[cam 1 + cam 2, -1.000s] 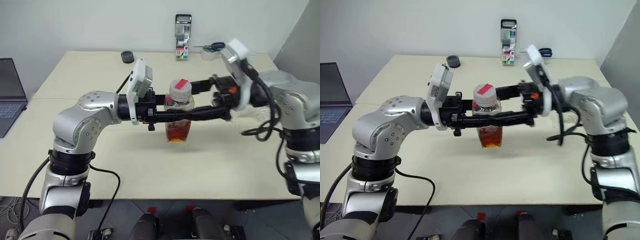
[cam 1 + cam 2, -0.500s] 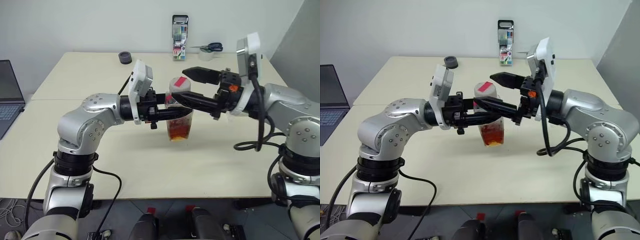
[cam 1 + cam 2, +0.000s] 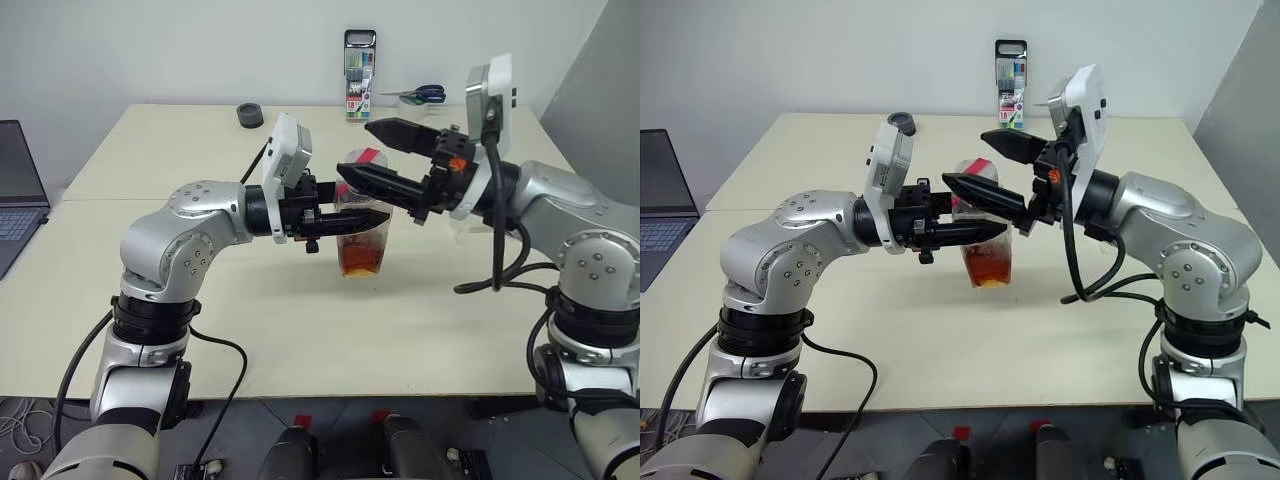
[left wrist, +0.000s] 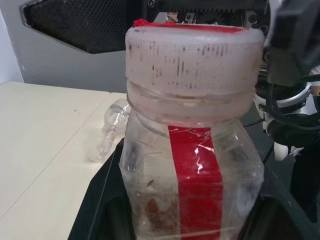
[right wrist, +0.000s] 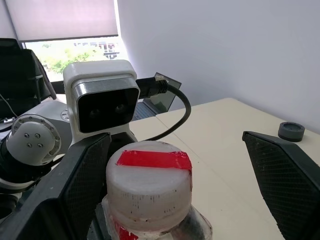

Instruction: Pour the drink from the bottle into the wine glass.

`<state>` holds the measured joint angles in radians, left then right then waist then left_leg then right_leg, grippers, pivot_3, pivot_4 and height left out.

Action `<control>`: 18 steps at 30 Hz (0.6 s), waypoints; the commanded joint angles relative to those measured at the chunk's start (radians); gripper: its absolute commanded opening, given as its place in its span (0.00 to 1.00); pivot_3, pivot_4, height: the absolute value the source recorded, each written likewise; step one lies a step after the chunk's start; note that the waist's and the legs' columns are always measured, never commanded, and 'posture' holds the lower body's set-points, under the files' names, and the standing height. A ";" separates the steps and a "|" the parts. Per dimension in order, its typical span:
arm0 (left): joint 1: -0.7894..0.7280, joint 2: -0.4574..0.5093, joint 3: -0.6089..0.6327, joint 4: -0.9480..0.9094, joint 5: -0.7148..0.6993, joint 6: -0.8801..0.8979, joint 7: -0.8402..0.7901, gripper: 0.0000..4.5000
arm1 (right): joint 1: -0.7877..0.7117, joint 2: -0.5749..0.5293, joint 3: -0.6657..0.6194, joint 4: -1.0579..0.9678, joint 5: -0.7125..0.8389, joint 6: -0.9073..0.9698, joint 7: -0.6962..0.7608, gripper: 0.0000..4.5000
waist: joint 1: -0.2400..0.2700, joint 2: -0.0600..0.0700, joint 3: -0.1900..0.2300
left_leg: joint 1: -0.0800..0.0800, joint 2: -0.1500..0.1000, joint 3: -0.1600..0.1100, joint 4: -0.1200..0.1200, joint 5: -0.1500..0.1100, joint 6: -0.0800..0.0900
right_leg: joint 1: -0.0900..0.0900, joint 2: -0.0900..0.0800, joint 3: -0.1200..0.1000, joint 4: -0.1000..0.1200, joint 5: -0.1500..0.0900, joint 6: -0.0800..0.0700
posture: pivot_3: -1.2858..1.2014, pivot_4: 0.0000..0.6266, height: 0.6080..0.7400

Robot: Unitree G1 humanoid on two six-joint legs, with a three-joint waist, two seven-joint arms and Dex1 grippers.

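The bottle [image 3: 362, 215], still clamped above the table [image 3: 420, 320] in the left gripper [image 3: 372, 216], stays put as the right gripper [image 3: 372, 153], fingers spread wide, has swung up to flank its cap [image 5: 149, 171].

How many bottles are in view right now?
1. The bottle is over the middle of the table, gripped by the left end effector, with the open right end effector straddling its cap. The arms may hide others behind them.

Office: laptop [image 3: 20, 190], pen pack [image 3: 360, 75]
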<state>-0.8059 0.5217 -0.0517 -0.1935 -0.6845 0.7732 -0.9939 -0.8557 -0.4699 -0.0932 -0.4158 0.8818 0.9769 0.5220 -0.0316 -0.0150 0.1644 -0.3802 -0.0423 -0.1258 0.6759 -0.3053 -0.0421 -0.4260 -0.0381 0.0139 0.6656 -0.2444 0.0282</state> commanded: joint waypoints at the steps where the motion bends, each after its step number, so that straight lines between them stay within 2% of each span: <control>1: -0.016 -0.001 0.020 -0.023 -0.006 -0.027 0.000 0.41 | -0.023 -0.034 -0.013 -0.017 -0.004 -0.025 0.019 1.00 | 0.000 0.000 0.000 | 0.000 0.000 0.000 0.000 0.000 0.000 | 0.000 0.000 0.000 0.000 0.000 0.000 | 0.52 0.24 1.00; 11: -0.016 -0.006 0.021 -0.014 0.002 -0.035 0.000 0.41 | 0.009 -0.113 -0.036 -0.015 0.009 -0.020 0.049 1.00 | 0.000 0.000 0.000 | 0.000 0.000 0.000 0.000 0.000 0.000 | 0.000 0.000 0.000 0.000 0.000 0.000 | 0.52 0.24 1.00; 18: -0.016 -0.015 0.019 -0.007 0.009 -0.042 -0.003 0.41 | 0.012 -0.134 -0.060 -0.024 0.074 0.011 0.047 1.00 | 0.001 0.000 0.000 | 0.000 0.000 0.000 0.000 0.000 0.000 | 0.000 0.000 0.000 0.000 0.000 0.000 | 0.52 0.24 1.00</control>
<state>-0.8059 0.5091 -0.0525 -0.1834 -0.6666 0.7571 -0.9933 -0.8421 -0.5868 -0.1110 -0.4176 0.9300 0.9835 0.5691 -0.0306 -0.0151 0.1644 -0.3804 -0.0422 -0.1258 0.6760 -0.3053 -0.0420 -0.4259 -0.0381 0.0138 0.6654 -0.2444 0.0282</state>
